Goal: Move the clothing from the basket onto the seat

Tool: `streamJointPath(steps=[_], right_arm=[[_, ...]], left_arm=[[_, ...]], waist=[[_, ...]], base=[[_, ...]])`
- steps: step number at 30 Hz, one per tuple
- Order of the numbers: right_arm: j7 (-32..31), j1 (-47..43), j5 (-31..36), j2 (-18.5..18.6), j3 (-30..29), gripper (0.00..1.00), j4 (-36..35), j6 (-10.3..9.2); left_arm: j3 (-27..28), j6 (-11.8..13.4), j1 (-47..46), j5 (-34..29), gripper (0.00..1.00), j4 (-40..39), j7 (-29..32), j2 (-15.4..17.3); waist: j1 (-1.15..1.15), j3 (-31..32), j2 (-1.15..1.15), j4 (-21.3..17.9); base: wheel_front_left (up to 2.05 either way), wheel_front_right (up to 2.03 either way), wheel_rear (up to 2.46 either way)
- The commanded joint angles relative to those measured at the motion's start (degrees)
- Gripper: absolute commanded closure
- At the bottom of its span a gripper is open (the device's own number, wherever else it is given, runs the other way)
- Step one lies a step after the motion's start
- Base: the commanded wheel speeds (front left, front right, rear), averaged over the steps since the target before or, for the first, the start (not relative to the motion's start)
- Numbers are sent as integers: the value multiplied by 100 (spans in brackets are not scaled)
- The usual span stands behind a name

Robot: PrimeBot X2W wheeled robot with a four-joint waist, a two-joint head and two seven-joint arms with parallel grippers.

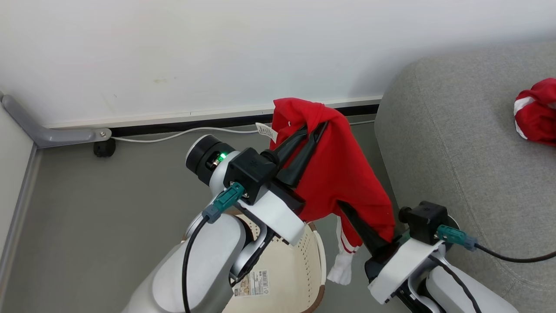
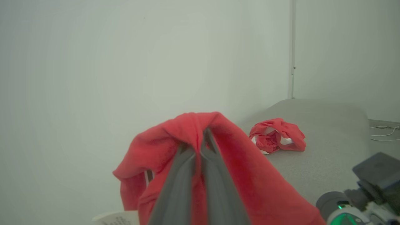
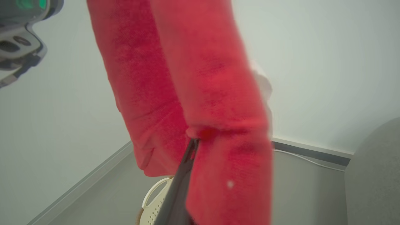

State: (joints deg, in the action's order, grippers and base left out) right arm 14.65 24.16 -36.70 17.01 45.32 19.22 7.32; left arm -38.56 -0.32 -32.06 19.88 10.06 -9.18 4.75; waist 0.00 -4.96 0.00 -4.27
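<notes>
A red garment hangs in the air above the cream basket, between both arms. My left gripper is shut on the garment's upper part, its dark fingers pinched into the red fabric. Lower down, my right gripper is shut on a fold of the same garment, its fingers pressed together. A white-trimmed sleeve end dangles beside the basket. A second red piece of clothing lies bunched on the grey seat, also in the left wrist view.
A white wall with a dark skirting strip runs behind, with a white cable along the grey floor. The basket's white handle shows below the hanging fabric. A grey bracket sits in the left corner.
</notes>
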Motion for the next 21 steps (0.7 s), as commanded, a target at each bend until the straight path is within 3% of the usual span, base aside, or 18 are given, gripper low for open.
streamJointPath(steps=[1,7,8,9,21], right_arm=[[35,63,-4,-7,-33,100,-143,17],[35,-2,64,5,-219,100,-223,17],[35,-17,74,4,-241,100,-239,17],[35,-30,84,7,-257,100,-252,17],[35,-124,136,10,-464,100,-391,17]], left_arm=[[173,60,-286,38,100,-119,-66,48],[176,108,-255,72,100,-82,-123,50],[189,122,-237,103,63,-73,-136,41],[204,141,-228,118,0,-75,-167,33],[161,178,-201,136,0,73,-265,40]], waist=[[0,-8,0,0],[0,-22,0,-30],[0,-24,0,-35],[0,-27,0,-40],[0,-44,0,-70]], base=[[0,0,0],[0,0,0],[0,0,0],[0,0,0],[0,0,0]])
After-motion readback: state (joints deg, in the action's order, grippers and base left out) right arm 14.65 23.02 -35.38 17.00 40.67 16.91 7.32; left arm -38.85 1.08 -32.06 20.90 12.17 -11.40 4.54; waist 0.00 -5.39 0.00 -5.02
